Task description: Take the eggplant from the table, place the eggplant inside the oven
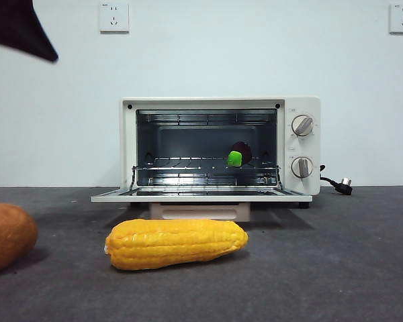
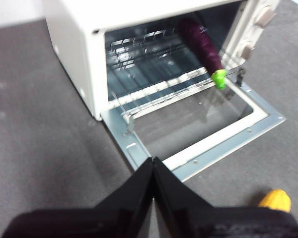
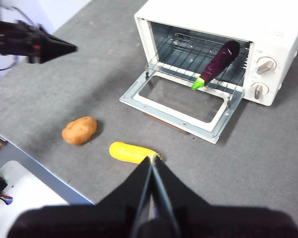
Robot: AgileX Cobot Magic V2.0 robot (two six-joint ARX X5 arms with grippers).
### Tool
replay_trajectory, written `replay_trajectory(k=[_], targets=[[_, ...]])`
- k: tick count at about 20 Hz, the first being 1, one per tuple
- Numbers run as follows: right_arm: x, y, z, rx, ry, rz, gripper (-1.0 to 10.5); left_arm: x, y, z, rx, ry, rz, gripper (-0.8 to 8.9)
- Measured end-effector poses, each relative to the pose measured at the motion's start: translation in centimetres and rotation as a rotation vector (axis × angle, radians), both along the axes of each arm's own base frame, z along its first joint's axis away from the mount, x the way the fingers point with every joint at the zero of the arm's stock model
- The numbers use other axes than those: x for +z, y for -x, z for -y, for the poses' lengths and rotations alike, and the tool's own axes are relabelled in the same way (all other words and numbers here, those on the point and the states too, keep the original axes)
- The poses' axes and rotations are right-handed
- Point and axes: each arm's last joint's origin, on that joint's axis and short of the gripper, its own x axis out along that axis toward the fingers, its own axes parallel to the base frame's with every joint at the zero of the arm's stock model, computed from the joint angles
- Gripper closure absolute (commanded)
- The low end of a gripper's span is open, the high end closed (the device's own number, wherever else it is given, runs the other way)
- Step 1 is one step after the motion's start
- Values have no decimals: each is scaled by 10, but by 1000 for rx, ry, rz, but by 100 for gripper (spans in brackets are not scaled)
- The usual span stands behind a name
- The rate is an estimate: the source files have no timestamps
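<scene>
The eggplant (image 1: pixel 240 153) (image 2: pixel 201 45) (image 3: pixel 216 65) lies on the wire rack inside the cream-white oven (image 1: pixel 221 104) (image 2: pixel 74 29) (image 3: pixel 268 29), toward the knob side, its green stem end pointing out at the open door (image 1: pixel 201 196) (image 3: pixel 181 101). My left gripper (image 2: pixel 153 161) is shut and empty, hovering above the table in front of the door's left corner; it also shows in the right wrist view as a black tip (image 3: pixel 64 48). My right gripper (image 3: pixel 152 161) is shut and empty, high above the table (image 1: pixel 322 268) near the corn.
A yellow corn cob (image 1: pixel 176 243) (image 3: pixel 131 151) (image 2: pixel 275 199) lies on the table before the oven. A round orange-brown vegetable (image 1: pixel 7 235) (image 3: pixel 79 130) sits to its left. The oven's power plug (image 1: pixel 342 184) trails to the right. The table's edge (image 3: pixel 35 166) is near the orange-brown vegetable.
</scene>
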Motion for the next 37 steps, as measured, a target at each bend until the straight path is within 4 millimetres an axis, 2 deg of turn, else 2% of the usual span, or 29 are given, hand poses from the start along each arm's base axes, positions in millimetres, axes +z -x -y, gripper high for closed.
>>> replay_trajectory(k=[4, 9, 15, 21, 24, 27, 33, 37], targets=[[1, 10, 4, -2, -14, 26, 959, -20, -23, -12, 21, 43, -72, 820], [3, 37, 15, -14, -64, 81, 959, -58, -55, -38, 28, 173, -198, 820], [2, 61, 26, -36, -135, 112, 959, -112, -82, -41, -24, 273, -364, 820], [1, 70, 29, -45, -186, 101, 959, -151, -96, -40, -62, 335, -455, 820], [1, 70, 29, -45, -196, 94, 958, -167, -101, -36, -69, 346, -488, 820], [1, 70, 29, -52, -206, 85, 959, -179, -106, -23, -102, 343, -497, 820], [1, 70, 29, -53, -209, 83, 959, -192, -112, 6, -154, 352, -507, 820], [1, 70, 29, -54, -208, 82, 959, -195, -113, 10, -153, 358, -509, 820]])
